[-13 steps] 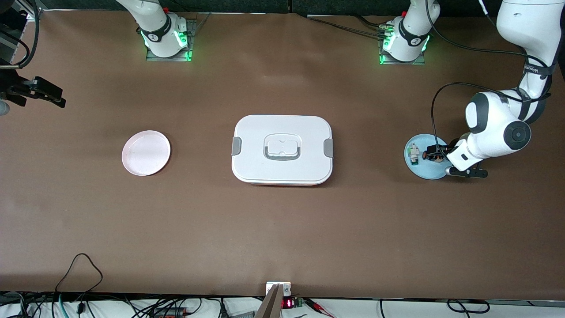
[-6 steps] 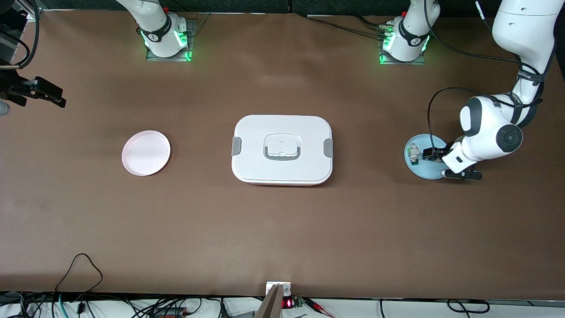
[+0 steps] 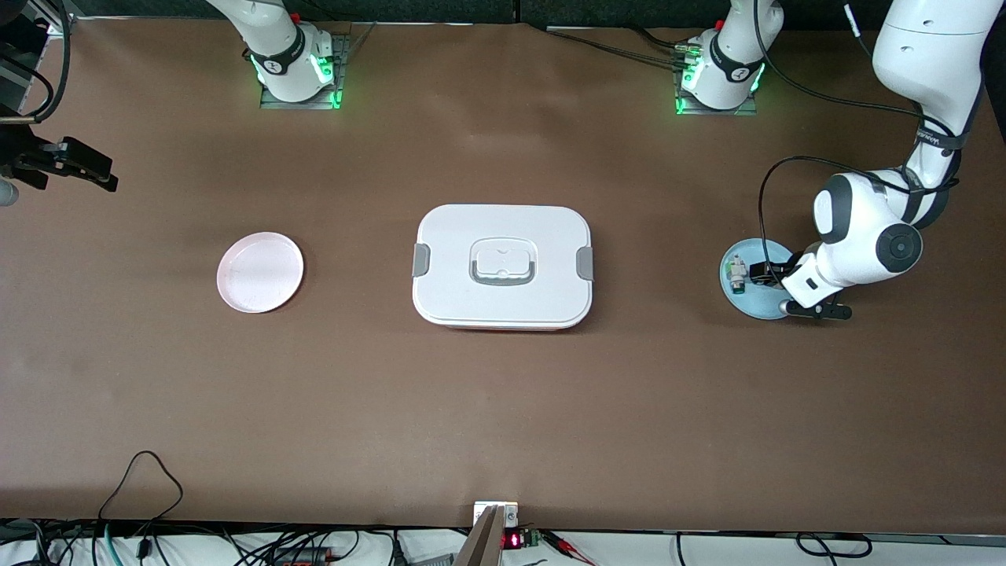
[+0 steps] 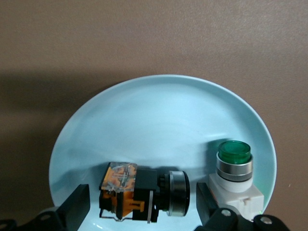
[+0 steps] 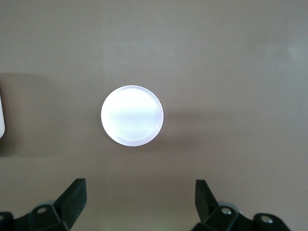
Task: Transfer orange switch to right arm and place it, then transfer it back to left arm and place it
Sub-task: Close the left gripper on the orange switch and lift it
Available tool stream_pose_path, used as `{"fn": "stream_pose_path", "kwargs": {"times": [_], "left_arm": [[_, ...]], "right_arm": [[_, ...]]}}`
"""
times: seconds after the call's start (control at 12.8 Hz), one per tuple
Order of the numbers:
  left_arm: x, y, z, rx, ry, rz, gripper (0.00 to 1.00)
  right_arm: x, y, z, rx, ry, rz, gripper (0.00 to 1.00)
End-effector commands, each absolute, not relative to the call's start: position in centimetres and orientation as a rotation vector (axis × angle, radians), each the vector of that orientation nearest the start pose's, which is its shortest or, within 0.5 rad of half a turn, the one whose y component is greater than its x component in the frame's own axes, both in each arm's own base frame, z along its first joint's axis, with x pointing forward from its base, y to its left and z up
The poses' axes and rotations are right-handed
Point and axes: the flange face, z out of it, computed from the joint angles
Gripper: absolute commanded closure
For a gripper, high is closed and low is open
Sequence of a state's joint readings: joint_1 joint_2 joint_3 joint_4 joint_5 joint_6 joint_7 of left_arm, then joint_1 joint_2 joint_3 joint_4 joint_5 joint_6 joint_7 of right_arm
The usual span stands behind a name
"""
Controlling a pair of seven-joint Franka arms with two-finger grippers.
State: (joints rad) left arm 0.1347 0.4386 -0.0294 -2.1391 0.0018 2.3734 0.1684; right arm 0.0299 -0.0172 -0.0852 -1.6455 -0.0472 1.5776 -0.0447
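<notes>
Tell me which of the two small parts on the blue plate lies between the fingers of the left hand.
The orange switch, lying on its side on the blue plate, sits between the open fingers of the left hand. The green-capped white part lies on its side beside it, outside the fingers.

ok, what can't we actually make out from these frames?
- Orange switch: hidden in the front view by the left gripper; only the left wrist view shows it, lying between the open fingers.
- Right gripper: cut off by the front view's edge.
- Box contents: hidden under its lid.
- Blue plate: partly covered by the left arm.
</notes>
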Motion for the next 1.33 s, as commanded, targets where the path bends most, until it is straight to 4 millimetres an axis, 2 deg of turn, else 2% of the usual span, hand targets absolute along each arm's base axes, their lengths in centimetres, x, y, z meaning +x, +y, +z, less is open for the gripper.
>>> {"fn": "stream_pose_path", "kwargs": {"times": [0.0,0.16,0.23,0.39,0.7,0.86,1.02,1.17,1.25], "left_arm": [[54.3,5.4,18.1,-3.165,0.137,0.303,0.49],[54.3,5.2,18.2,-3.166,0.139,0.310,0.73],[54.4,5.2,18.3,-3.167,0.135,0.310,0.80],[54.8,5.1,19.3,-3.166,0.140,0.324,0.84],[57.1,4.7,24.0,-3.165,0.141,0.419,0.85],[56.9,3.6,26.6,-3.165,0.080,0.518,0.85],[55.9,-0.5,30.9,-3.183,-0.058,0.670,0.85],[55.3,-4.5,35.8,-3.189,-0.240,0.843,0.85],[55.1,-6.6,38.2,-3.170,-0.322,0.911,0.85]], "right_arm": [[54.7,-3.3,60.3,-3.179,-0.006,0.099,0.00],[54.7,-3.3,60.3,-3.179,-0.006,0.099,0.00],[54.7,-3.3,60.3,-3.179,-0.006,0.099,0.00],[54.7,-3.4,60.3,-3.179,0.001,0.099,0.00],[55.1,-3.2,59.3,-3.178,-0.006,0.140,0.00],[55.1,-3.3,59.2,-3.176,0.001,0.142,0.00],[55.2,-3.2,59.1,-3.175,-0.001,0.144,0.00],[54.9,-2.0,59.3,-3.175,-0.039,0.158,0.00],[54.8,-2.3,59.3,-3.174,-0.037,0.168,0.00]]}}
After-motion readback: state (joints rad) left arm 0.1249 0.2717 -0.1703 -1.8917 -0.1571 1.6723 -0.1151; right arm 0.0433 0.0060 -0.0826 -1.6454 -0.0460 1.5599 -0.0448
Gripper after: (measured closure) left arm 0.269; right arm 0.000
